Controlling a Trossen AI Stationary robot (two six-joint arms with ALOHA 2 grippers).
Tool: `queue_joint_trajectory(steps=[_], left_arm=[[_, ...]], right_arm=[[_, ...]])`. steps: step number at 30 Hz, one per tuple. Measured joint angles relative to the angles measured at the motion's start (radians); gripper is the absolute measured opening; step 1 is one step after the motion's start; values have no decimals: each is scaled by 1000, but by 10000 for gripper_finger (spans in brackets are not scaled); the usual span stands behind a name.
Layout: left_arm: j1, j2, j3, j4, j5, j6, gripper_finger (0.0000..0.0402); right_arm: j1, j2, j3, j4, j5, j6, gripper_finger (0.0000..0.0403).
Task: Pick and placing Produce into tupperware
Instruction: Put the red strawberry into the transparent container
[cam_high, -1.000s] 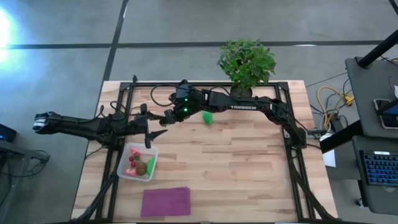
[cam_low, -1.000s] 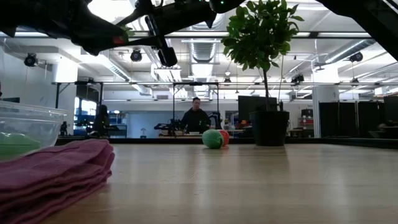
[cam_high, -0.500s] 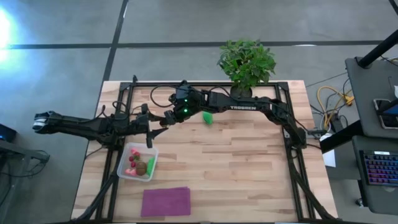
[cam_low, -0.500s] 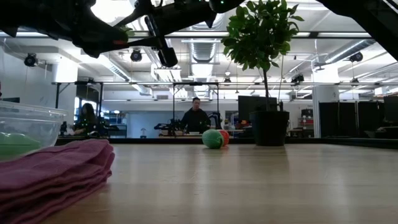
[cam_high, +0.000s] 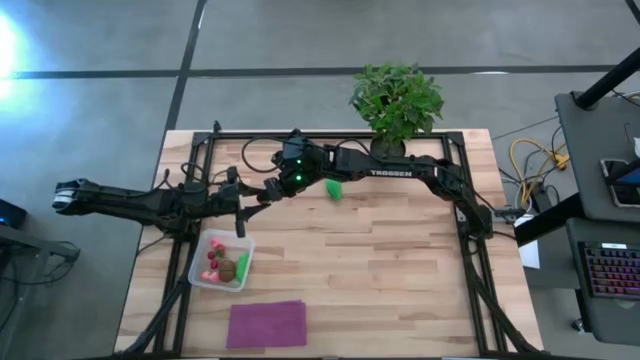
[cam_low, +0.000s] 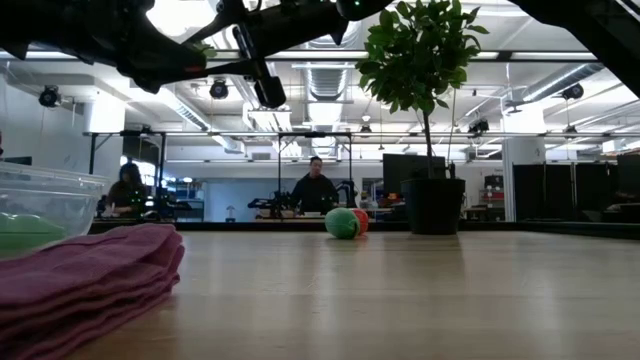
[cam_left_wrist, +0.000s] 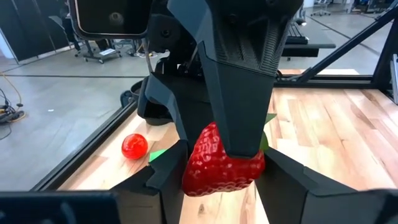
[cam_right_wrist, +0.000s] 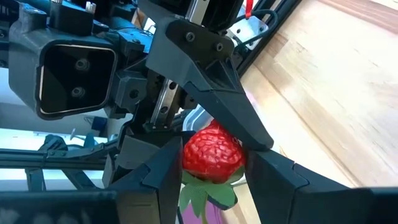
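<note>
A red strawberry (cam_left_wrist: 217, 165) with a green leafy cap (cam_right_wrist: 199, 194) hangs in the air between both grippers, over the table's far left part. My left gripper (cam_high: 250, 205) reaches in from the left and my right gripper (cam_high: 268, 190) from the right; both are shut on it. The clear tupperware (cam_high: 222, 260) stands on the table nearer the front and holds several red, green and brown produce pieces. A green piece (cam_high: 334, 188) and a red ball (cam_left_wrist: 134, 146) lie on the table. My left gripper pinches the strawberry's red body (cam_left_wrist: 191, 171) between its two fingers, roughly level from the table's left. The strawberry is lifted clear of the table. My right gripper's finger (cam_left_wrist: 239, 106) covers the fruit's upper part. My right gripper pinches the strawberry's red body (cam_right_wrist: 189, 155) between its two fingers, slanting down from the table's right. The leafy cap sits back between the fingers. The fruit is clear of the table, and my left gripper's finger (cam_right_wrist: 217, 106) lies over its far side.
A folded purple cloth (cam_high: 267, 324) lies at the near edge, in front of the tupperware. A potted plant (cam_high: 397, 100) stands at the far edge. The black frame rails (cam_high: 190, 180) run along the table's sides. Bare wood spreads over the middle and right.
My left gripper's fingers have drawn closer together around the strawberry, which my right gripper holds still. Neither arm has shifted.
</note>
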Motion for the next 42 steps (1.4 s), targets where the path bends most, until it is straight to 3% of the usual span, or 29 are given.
queue_joint_trajectory(steps=[17, 28, 34, 37, 42], left_arm=[[0, -7, 1, -26, -20, -5, 154], [0, -71, -5, -100, -45, -7, 154], [0, -117, 24, -317, -19, -45, 154], [0, -162, 63, -545, 77, -142, 154], [0, -235, 136, -699, 231, -326, 154]], right_arm=[[0, -1, 0, -10, -6, -11, 155], [0, -9, 0, -21, -46, -11, 216], [-11, -13, 0, -26, -114, -17, 238], [-22, -27, 0, -55, -136, -32, 247], [-37, -55, 0, -103, -134, -73, 251]])
